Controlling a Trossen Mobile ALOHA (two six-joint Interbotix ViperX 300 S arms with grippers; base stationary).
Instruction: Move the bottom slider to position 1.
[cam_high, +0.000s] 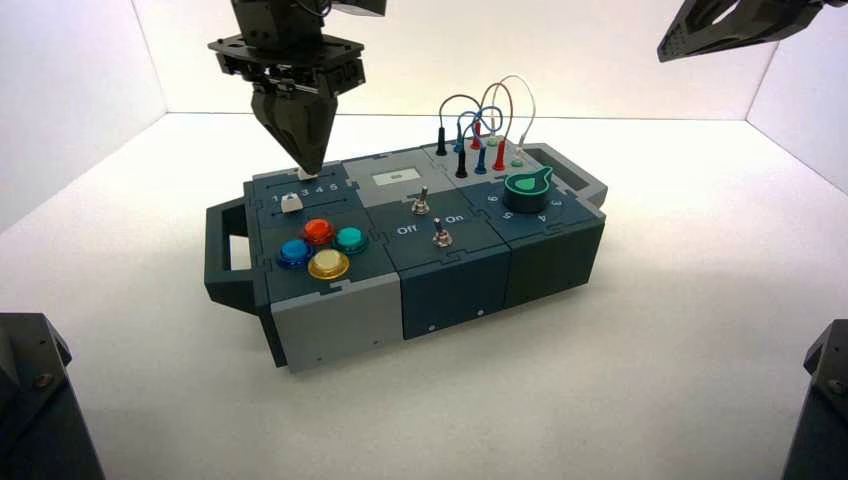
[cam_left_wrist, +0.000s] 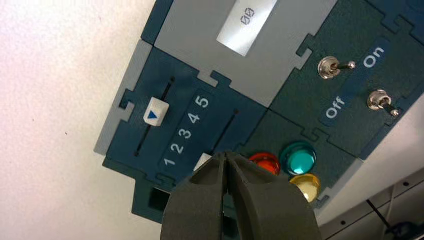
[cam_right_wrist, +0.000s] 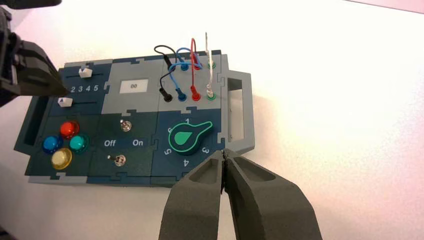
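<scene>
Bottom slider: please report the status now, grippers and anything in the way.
Left gripper shut, above the sliders. Right gripper shut, parked high on the right. Bottom slider beside digit 2, near its track's end. Nothing in the way.

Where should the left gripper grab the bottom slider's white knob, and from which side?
Come straight down from above and pinch the bottom slider on the two faces that cross its slot. It is a small cube standing proud of the panel. The left gripper hovers nearby, shut. The right gripper waits aside.
</scene>
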